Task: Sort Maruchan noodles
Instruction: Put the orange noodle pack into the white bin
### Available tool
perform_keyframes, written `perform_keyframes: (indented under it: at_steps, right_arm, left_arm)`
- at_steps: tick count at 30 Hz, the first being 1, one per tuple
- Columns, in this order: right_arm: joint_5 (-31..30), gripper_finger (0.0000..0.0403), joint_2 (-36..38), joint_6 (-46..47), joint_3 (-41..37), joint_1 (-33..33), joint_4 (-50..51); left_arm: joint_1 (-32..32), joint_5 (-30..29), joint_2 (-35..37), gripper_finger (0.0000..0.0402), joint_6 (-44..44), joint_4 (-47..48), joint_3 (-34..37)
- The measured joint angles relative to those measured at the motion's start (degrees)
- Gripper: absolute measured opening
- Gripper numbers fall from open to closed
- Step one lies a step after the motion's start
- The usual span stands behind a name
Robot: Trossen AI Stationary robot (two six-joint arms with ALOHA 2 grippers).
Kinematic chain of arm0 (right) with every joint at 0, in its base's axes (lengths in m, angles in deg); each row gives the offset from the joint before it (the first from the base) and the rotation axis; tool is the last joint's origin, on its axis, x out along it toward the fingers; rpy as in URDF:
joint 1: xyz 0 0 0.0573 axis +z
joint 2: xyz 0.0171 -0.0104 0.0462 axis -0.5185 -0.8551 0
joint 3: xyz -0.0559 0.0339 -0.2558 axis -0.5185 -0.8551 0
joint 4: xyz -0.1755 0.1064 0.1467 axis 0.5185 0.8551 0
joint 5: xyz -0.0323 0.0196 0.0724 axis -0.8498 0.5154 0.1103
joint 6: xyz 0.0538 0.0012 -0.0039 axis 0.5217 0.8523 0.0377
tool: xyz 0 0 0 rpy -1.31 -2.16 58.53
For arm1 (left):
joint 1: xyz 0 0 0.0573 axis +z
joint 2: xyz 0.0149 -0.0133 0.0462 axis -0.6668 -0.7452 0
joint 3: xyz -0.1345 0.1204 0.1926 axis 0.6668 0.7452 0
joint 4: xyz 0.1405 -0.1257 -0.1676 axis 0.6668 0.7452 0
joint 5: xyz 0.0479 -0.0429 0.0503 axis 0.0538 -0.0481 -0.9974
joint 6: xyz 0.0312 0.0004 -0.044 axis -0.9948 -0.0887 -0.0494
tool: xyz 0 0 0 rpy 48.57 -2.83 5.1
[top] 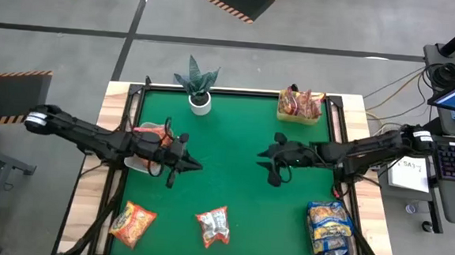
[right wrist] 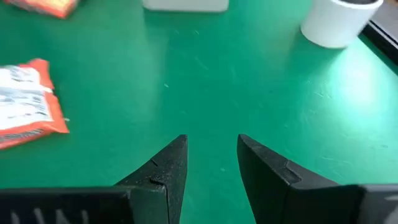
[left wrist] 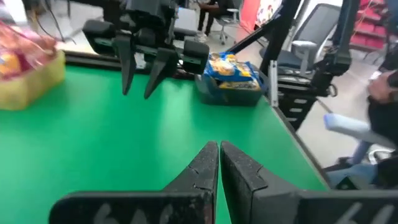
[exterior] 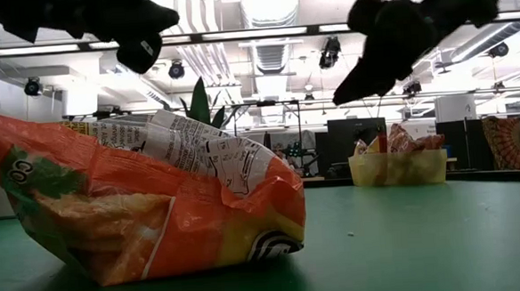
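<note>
Green felt covers the worktop (top: 235,136), framed in pale wood, and both dark arms reach in over its middle from the two side edges. Left hand (top: 184,165) hovers above the felt a little inside the left edge, its two fingers clenched together with nothing between them, as the left wrist view shows (left wrist: 217,163). Right hand (top: 275,156) hangs opposite, nearer the right edge, fingers released with a clear gap and holding nothing (right wrist: 211,158); the two hands point toward each other and are well apart. At the near right corner a bin holds a heap of yellow-and-blue crinkly plastic noodle packets (top: 330,227). At the far right corner a yellowish tub carries red-and-orange packets (top: 300,106). By the left edge, under the left arm, a pale bin holds another orange-red packet (top: 150,132). Loose on the felt along the near edge lie an orange-red crinkly packet (top: 132,222) toward the near left corner and, just to its right and apart from it, a red-silver crinkly packet (top: 214,225). Along the far edge, left of centre, stands a small spiky green plant in a white pot (top: 200,85).
</note>
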Motion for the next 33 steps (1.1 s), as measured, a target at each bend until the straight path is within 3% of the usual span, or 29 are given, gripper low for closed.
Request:
perform_keyframes:
  at_steps: [3,8,13,17,26,33]
  right_arm:
    - [0.0,0.0124,1.4,-0.2,-2.8,0.6,-4.9]
    - [-0.1,0.0115,4.8,-4.2,-3.8,0.6,-7.7]
    - [0.0,0.0111,10.6,-8.4,-1.6,0.6,-4.9]
    - [0.0,0.0111,15.8,-9.8,-0.3,0.6,0.1]
    - [0.4,0.0107,23.8,-13.6,-0.5,0.6,0.7]
    - [0.5,0.0101,25.0,-15.5,-1.3,0.6,2.2]
  left_arm:
    - [-2.0,0.0,-2.7,0.0,2.2,2.4,-2.9]
    - [-5.6,0.0,-8.2,0.0,2.9,17.0,-12.2]
    - [-9.2,-0.4,-15.3,0.0,1.8,35.2,-21.8]
    - [-11.4,-0.6,-21.3,0.0013,2.1,41.9,-27.9]
    - [-15.4,-1.1,-34.1,0.0104,2.4,47.7,-37.0]
    - [-19.3,-6.3,-46.7,0.0191,2.3,52.9,-47.7]
